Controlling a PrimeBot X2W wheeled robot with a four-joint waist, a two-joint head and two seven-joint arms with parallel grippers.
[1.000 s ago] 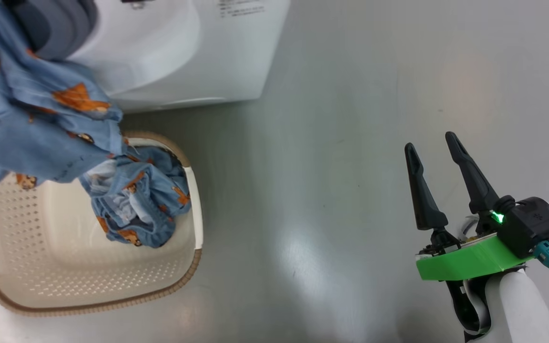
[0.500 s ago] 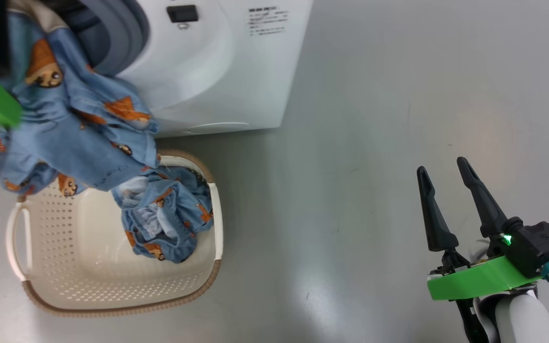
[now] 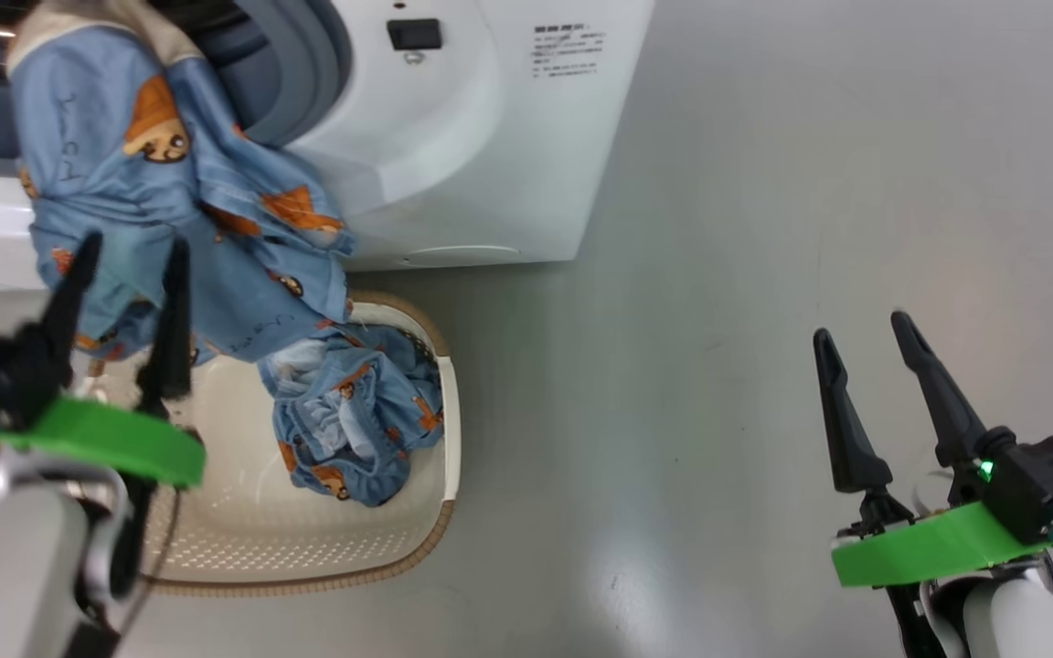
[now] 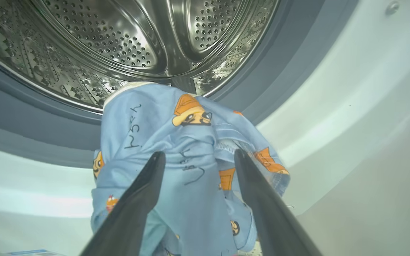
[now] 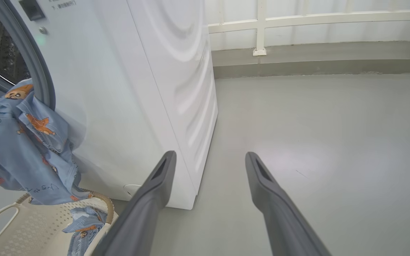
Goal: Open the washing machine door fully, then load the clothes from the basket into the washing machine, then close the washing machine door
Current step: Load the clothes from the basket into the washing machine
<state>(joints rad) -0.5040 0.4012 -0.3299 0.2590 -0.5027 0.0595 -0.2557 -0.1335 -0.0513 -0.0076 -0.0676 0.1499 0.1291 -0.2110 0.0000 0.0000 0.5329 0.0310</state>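
The grey floor [image 3: 764, 228] to the right of the washing machine [image 3: 453, 137] is wide, smooth and shiny, with lots of room to move. Far back, a low white fence [image 5: 297, 17] runs along its edge. The right gripper [image 3: 861, 327] hangs over that floor, well apart from everything. Its two long dark fingers are spread and hold nothing.

The machine is a big white box with a hard, straight corner on its right side. Its round mouth stands open. A soft grey-blue rubber ring [image 4: 30, 117] goes around the mouth, and behind it is the shiny steel drum [image 4: 119, 35], dotted with little holes.

The clothes [image 3: 170, 210] are soft and light blue, with small orange-brown cartoon figures. One piece hangs over the bottom lip of the mouth. Its top end lies on the rubber ring, and the rest droops down the white front towards the basket [image 3: 307, 548]. The left gripper [image 3: 133, 247] is right in front of this hanging piece, fingers spread wide and not pinching it. I can't tell if they touch the cloth.

The basket sits on the floor just in front of the machine. It is cream plastic with rows of tiny holes, round corners and a brown woven-looking rim. Inside, a second blue piece [image 3: 353, 420] lies crumpled against its right wall.
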